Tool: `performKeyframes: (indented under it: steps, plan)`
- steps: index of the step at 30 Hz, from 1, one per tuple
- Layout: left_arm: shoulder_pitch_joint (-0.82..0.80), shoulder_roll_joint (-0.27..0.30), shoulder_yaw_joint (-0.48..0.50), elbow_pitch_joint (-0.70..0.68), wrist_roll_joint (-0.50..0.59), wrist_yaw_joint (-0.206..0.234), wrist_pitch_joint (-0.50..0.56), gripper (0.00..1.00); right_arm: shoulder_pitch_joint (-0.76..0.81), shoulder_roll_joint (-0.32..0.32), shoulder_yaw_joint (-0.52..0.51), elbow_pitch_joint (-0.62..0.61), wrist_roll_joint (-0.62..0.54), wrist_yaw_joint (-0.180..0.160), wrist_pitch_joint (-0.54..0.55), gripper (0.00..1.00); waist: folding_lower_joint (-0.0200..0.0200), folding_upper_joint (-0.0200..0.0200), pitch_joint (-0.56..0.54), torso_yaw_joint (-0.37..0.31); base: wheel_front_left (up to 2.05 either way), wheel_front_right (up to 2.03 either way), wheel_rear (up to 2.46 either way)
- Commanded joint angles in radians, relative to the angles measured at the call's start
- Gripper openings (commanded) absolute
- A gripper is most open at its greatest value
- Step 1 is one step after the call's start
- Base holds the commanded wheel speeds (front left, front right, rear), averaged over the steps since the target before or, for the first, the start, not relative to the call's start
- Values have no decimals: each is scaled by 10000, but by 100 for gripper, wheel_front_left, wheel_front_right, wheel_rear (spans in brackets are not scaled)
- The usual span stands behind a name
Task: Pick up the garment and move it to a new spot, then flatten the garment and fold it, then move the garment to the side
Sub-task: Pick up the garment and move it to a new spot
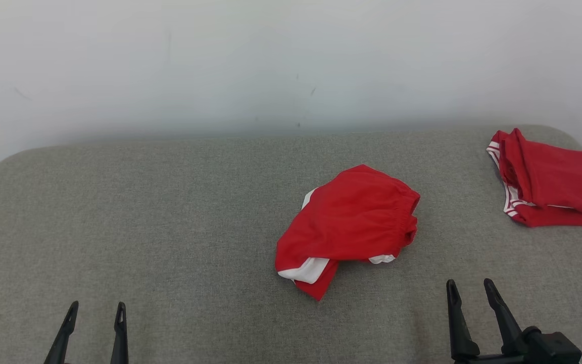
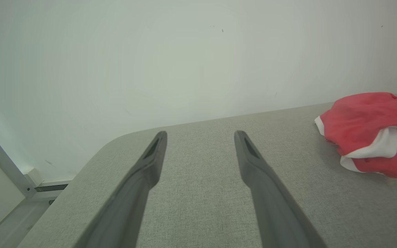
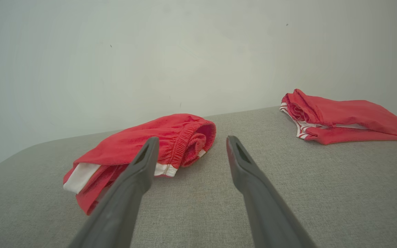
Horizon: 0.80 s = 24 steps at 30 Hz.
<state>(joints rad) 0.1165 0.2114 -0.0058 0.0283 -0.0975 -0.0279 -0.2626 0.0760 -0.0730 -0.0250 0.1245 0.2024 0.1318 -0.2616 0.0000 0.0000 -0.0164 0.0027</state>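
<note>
- Both claws stood spread and empty: the left claw point(image 1: 96, 309) at the lower left of the head view, the right claw point(image 1: 470, 288) at the lower right, each over bare tabletop point(image 1: 170, 227).
- The garment point(image 1: 346, 227) lay crumpled just right of the frame's centre. It was apart from both claws and nearer the right one.
- A second garment point(image 1: 559, 187) lay folded at the right edge.
- By my judgement the step in hand was the first pick-up, not yet begun.
- The next move would call for the right claw to reach up and left in the frame, come down onto the cloth, and pinch a fold firmly enough to lift all its layers.
- The garment's long axis ran from lower left to upper right. Its elastic waistband pointed to the upper right and its white-trimmed hems to the lower left.
</note>
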Motion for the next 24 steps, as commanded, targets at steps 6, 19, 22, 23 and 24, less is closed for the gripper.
performKeyframes:
  steps: [6, 19, 22, 23, 24]
  plan:
    - [-27, -95, 88, 52, 121, -89, -28, 100, 51, 17, 29, 50, 111, -28, -47, 100, 0, 0, 15, 4, 0, 0, 0]
    - [-55, -201, 171, 103, 238, -166, -28, 100, 41, -13, 37, 94, 96, -28, -47, 100, 0, 0, 61, 34, 0, 0, 0]
    - [-67, -226, 185, 118, 258, -190, -28, 100, 39, -18, 45, 104, 104, -28, -47, 100, 0, 0, 69, 45, 0, 0, 0]
    - [-71, -234, 190, 125, 266, -197, -28, 100, 36, -20, 50, 107, 107, -28, -47, 100, 0, 0, 72, 47, 0, 0, 0]
    - [-75, -240, 199, 130, 270, -203, -28, 100, 33, -22, 54, 111, 110, -28, -47, 100, 0, 0, 74, 49, 0, 0, 0]
